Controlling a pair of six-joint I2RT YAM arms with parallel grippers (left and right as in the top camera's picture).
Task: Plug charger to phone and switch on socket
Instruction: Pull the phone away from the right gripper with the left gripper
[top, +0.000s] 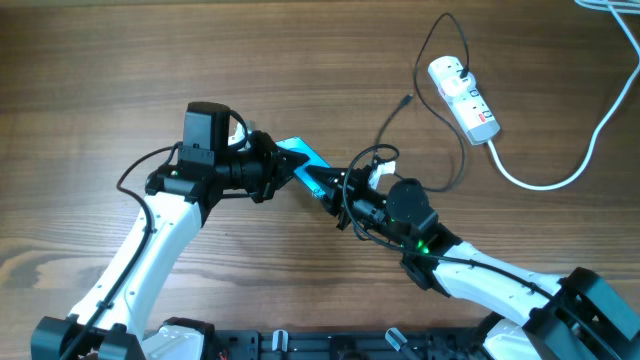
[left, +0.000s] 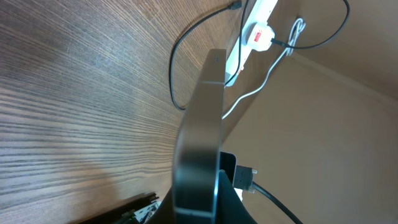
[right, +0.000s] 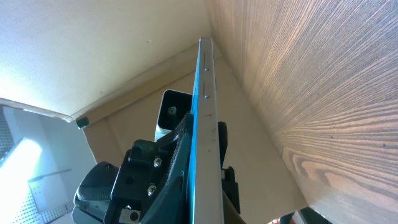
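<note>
Wood-grain table (top: 120, 60), brown, grain running sideways. Beige wall (left: 323, 137) past far edge. Black rail (top: 330, 345) along near table edge.

You have no text, brand name, number or sign that can be read in any of the three views. In the overhead view the socket (top: 464, 99) carries small red marks on its white top, but they are too small for you to make out as letters or symbols. In the left wrist view they are a red blur. The phone (top: 305, 156) gives you much of its cyan screen from above. Both wrist views show only its thin metal edge, so its face cannot be read.
</note>
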